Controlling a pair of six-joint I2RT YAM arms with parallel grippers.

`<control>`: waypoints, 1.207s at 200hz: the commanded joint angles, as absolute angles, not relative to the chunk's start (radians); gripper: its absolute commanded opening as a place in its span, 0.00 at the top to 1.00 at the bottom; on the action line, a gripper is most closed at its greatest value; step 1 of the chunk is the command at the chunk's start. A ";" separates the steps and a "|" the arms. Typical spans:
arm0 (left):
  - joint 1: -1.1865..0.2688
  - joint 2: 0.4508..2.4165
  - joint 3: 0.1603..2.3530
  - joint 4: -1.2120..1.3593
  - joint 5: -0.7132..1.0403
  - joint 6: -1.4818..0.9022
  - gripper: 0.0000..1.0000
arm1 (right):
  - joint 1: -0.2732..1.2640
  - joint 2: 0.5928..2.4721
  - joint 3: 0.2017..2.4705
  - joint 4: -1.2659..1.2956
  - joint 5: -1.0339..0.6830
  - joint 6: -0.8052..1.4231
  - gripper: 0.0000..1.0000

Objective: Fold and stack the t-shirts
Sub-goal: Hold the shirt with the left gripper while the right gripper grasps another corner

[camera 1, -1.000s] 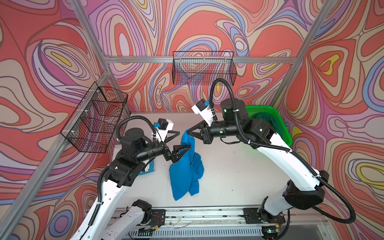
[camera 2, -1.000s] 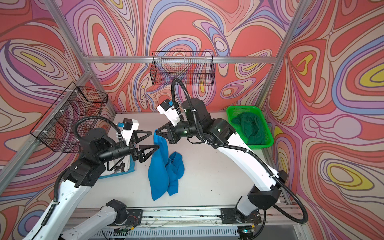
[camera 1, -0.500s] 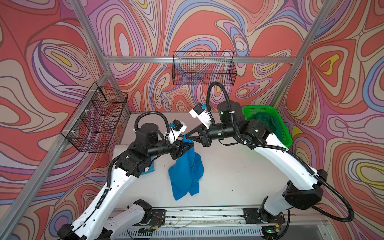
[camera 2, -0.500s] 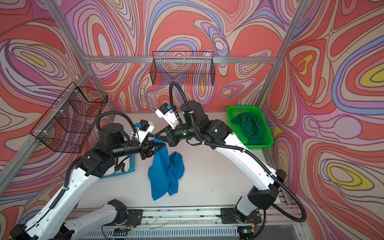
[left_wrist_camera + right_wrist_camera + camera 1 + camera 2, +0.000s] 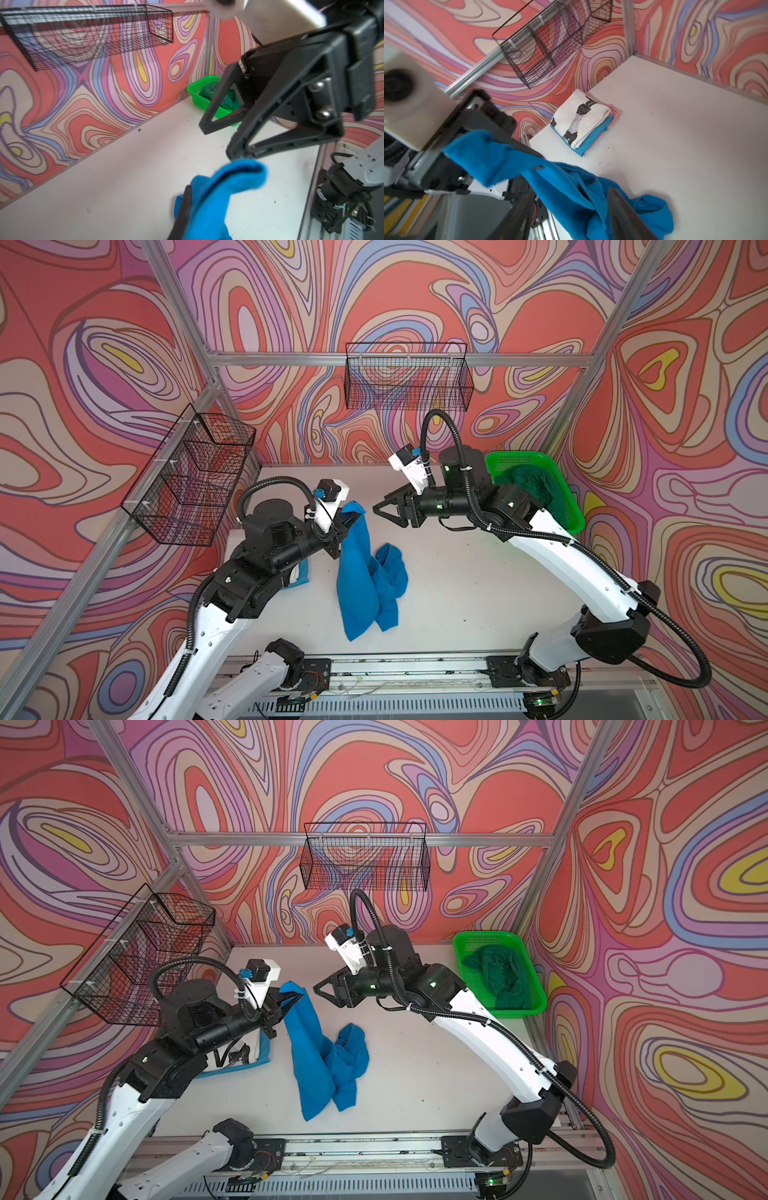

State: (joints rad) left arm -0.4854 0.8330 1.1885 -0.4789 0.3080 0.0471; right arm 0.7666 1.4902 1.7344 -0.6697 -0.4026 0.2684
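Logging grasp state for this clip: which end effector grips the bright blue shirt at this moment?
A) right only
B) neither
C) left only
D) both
C: the left end effector is shut on the top edge of the bright blue shirt, while the right end effector has its jaws spread and grips nothing.

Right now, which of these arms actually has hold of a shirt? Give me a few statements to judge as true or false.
1. The left tool grips the bright blue shirt. True.
2. The right tool grips it too. False: it is open and clear of the cloth.
3. The dark green shirt lies in the green basket. True.
4. The white printed shirt is at the bottom of the folded pile. False: it lies on top, over a lighter blue shirt.
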 commanded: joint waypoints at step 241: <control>-0.487 0.664 1.173 -0.550 -0.013 0.035 1.00 | 0.900 1.592 0.723 0.335 -0.335 0.532 0.69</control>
State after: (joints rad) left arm -0.4854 0.6731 1.1446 -0.5430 -0.0017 0.0223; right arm 0.8982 1.6043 0.7177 0.3008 -0.4191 0.5491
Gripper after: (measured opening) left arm 0.057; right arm 0.343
